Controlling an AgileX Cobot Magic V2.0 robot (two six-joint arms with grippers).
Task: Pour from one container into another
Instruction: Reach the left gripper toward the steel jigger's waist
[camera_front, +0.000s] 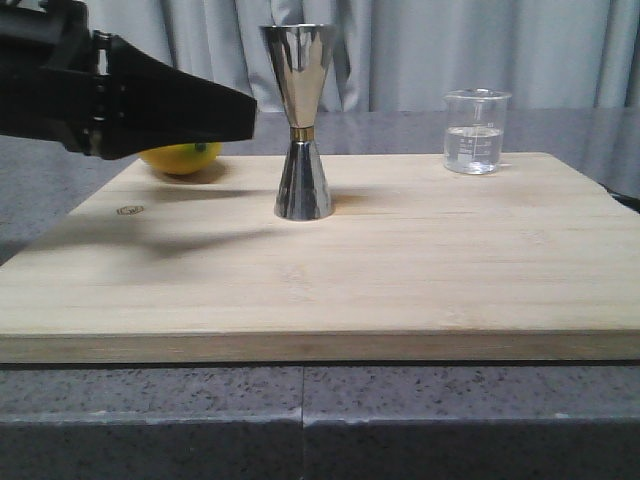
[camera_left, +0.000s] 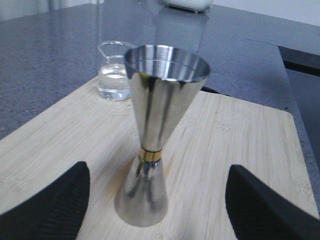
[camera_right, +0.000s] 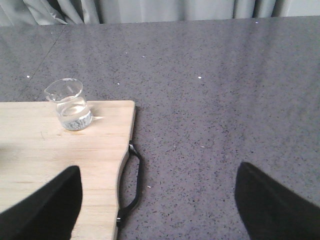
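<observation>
Tall jigger at risk of a knock before we have picked anything up

We judge the steel jigger (camera_front: 302, 120), upright mid-board on the wooden board (camera_front: 400, 280), could topple if our left gripper (camera_left: 155, 200), spread wide with a finger either side and touching nothing, closes off-centre; the beaker (camera_front: 476, 131), part-filled near the board's far right corner, might spill if lifted carelessly. Our right gripper (camera_right: 157, 200) hangs wide open and empty over the counter, well apart from the beaker

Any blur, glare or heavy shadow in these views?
Front view: left gripper soft, throwing a shadow across the board. Left wrist view: jigger slightly blurred, streaked with reflections. Right wrist view: sharp, even light, beaker clear.
</observation>
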